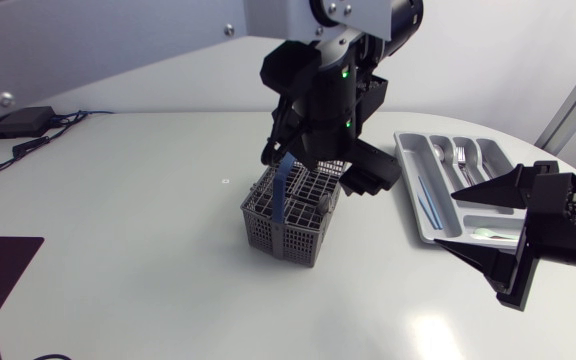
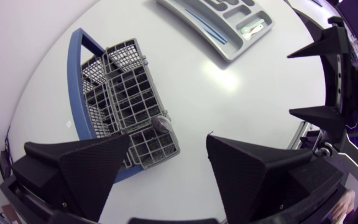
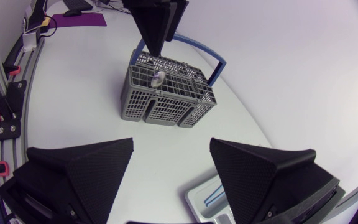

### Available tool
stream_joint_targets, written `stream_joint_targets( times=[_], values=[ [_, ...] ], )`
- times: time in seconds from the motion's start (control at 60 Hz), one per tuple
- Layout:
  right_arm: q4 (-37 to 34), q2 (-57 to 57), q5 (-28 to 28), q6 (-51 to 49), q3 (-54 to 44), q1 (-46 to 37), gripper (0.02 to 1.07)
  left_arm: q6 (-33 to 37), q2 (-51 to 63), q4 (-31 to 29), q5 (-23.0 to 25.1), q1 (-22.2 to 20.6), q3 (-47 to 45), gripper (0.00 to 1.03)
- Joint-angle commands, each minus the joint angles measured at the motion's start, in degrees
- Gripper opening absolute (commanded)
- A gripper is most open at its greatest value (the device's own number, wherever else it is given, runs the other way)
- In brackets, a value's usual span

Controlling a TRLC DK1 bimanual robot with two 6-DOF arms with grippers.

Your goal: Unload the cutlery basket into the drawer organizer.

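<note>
basket point(image 1: 290, 215) stands mid-table with a spoon point(image 3: 158, 78) inside, the organizer point(image 1: 408, 170) near it. left gripper point(image 2: 168, 144) hovers over the basket, jaws wide and empty. right gripper point(image 3: 171, 148) hangs wide open by the organizer.

**Bright, even top light; soft shadows, a few hot spots**

Head view: table point(image 1: 118, 220) lit evenly from above, no hard-edged shadows. Only a soft grey shadow at the base of the basket point(image 1: 293, 215). Pale glare patch on the tabletop, near right. L wrist view: another hot spot on the table betw. basket and organizer point(image 2: 229, 37). R wrist view: tabletop nearly white beyond the basket, faint shadow under it. Both wrist views: fisheye, table rim bows hard twd the edges.
</note>
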Motion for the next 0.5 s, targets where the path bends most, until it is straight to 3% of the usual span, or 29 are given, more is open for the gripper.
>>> stream_joint_targets(
  times=[0.0, 0.333, 0.483],
  values=[
    [-1.2, -0.5, 0.2, 0.5, -1.2, 0.3, 0.91, -4.8, 2.1, -1.1, -0.6, 0.3, 1.8, 0.99],
    [-1.3, -1.1, 0.3, 0.1, -1.4, 0.2, 0.91, -16.1, 6.8, -2.3, -0.6, 0.1, 4.1, 0.94],
    [-1.3, -1.3, 0.3, -0.1, -1.6, 0.2, 0.91, -20.3, 10.8, -5.9, -0.4, 0.8, 8.4, 0.84]
  ],
)
